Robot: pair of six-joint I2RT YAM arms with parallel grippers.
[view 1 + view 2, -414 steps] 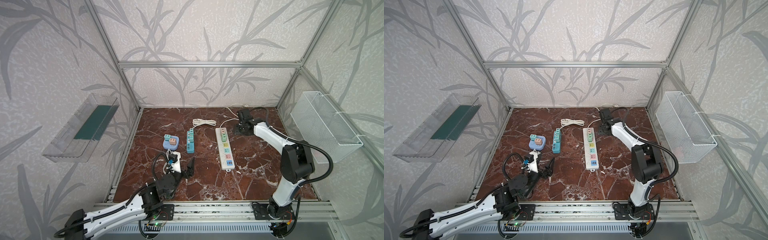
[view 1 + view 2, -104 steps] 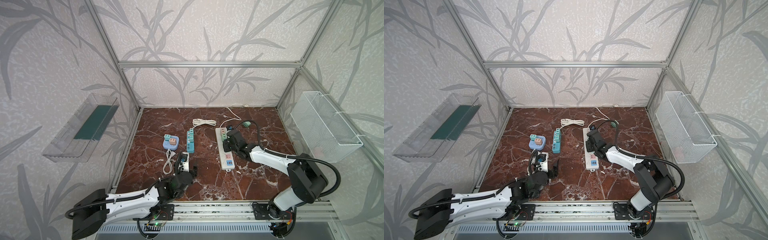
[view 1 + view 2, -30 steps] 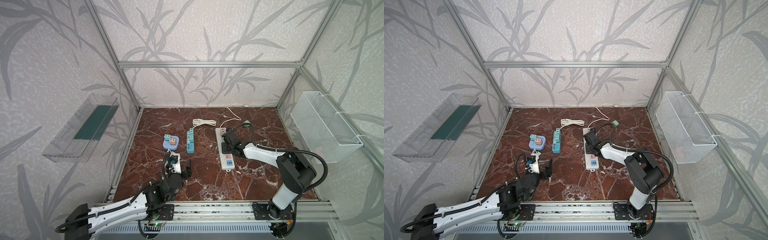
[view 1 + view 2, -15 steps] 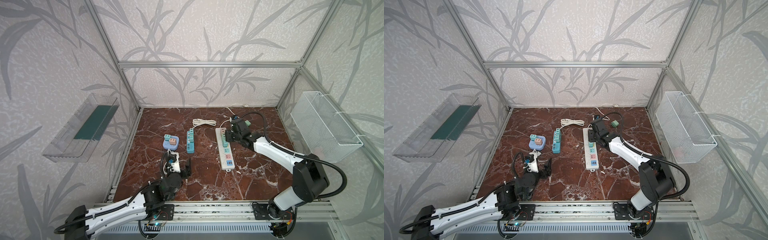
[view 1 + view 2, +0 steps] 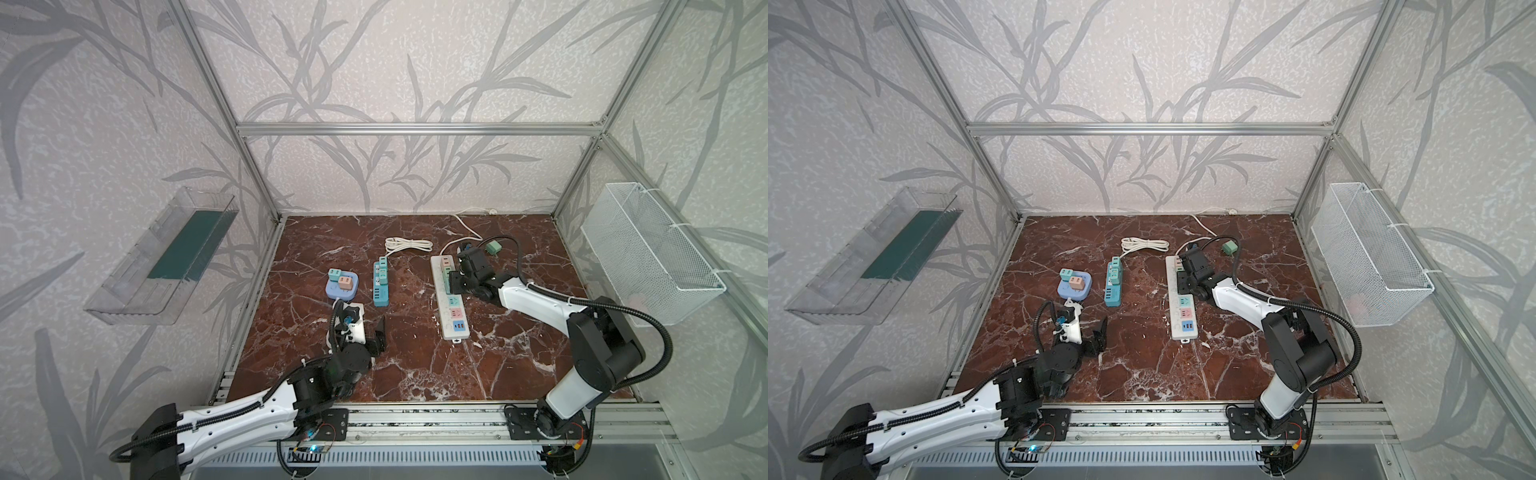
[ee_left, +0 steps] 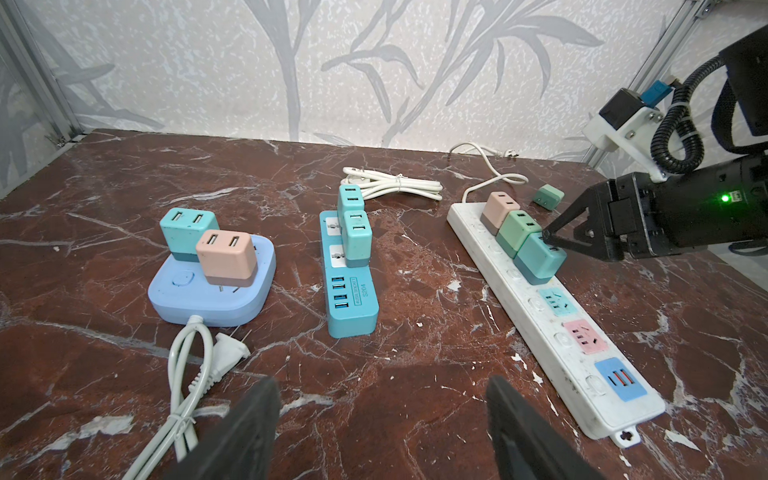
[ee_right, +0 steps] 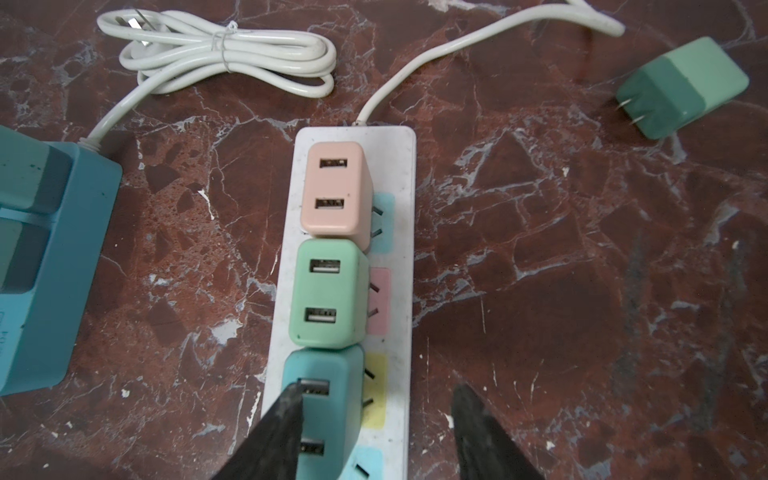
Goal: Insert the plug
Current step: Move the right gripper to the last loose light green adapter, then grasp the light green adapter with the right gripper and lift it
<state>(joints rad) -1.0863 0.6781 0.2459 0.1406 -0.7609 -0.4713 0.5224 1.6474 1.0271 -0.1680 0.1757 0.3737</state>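
Right wrist view: the dark red stone table (image 7: 540, 291) fills the picture. On it lies the long white power strip (image 7: 401, 257). The right pincer (image 7: 378, 388) hangs low over the strip. Its two black fingers (image 7: 274, 432) are spread apart and pinch nothing. The left pincer (image 6: 380, 380) shows in the left wrist view. Its fingers are spread wide too, with only bare table between them. In both top views it sits at the front left of the table, well apart from the white strip.

The teal plug (image 7: 324, 368) is stuck in the strip, third in the row from the cord end, and it stands up straight. It is right under the right pincer, off to one side of the gap. One finger's tip lies over the plug's top face, by its USB holes. In the left wrist view that tip looks to touch the top edge of the teal plug (image 6: 538, 259). The other finger is away from the plug, over the table just beside the strip.

A light green plug (image 7: 326, 291) stands in the strip, right up against the teal one. A pink plug (image 7: 332, 187) stands next to that. A loose green plug (image 7: 681, 87) lies on its side on the table past the cord end. It is well apart from the pincer, and its two prongs show.
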